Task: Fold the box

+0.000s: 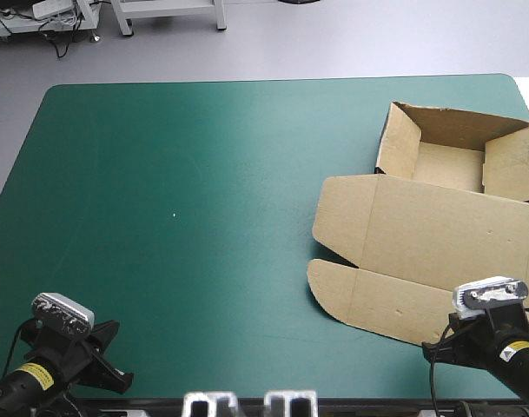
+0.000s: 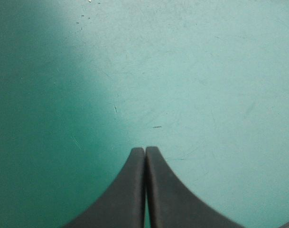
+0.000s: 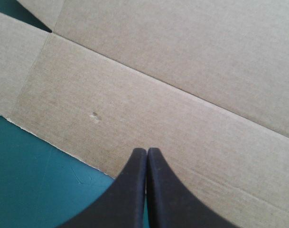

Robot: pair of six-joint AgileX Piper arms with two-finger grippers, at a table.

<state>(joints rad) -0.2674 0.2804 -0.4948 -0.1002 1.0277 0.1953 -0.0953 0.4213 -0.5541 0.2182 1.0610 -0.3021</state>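
Two grippers: the black, fin-fingered right gripper and the left gripper are both closed and empty, each pair of fingers pressed into one pointed arch.
Under the right gripper: brown board; the tips lie over the nearest strip, just inside its free edge, with teal-green cover showing beside the fingers. They do not touch the board.
Under the left gripper: only the bare teal-green surface, with no board ahead of it.
Task's thing: a brown cardboard box cut from one sheet, lying on the surface's right side. It is an open tray with raised walls at the far end, a flat lid panel in the middle and a flat tuck strip nearest the robot.
Side pieces: two rounded ear flaps lie flat on the box's left side, pointing toward the middle of the surface.
Long axis: from the near right corner away toward the far right edge; the creases run across it, roughly side to side and a little tilted.
Direction from the right gripper: the box stretches straight ahead, the tray farthest off.
Nearer arm: the right one, already at the tuck strip; the left is well apart from the box.
Judgement: folding looks unfinished, with the lid lying flat; any next push or lift falls most naturally to the right arm.
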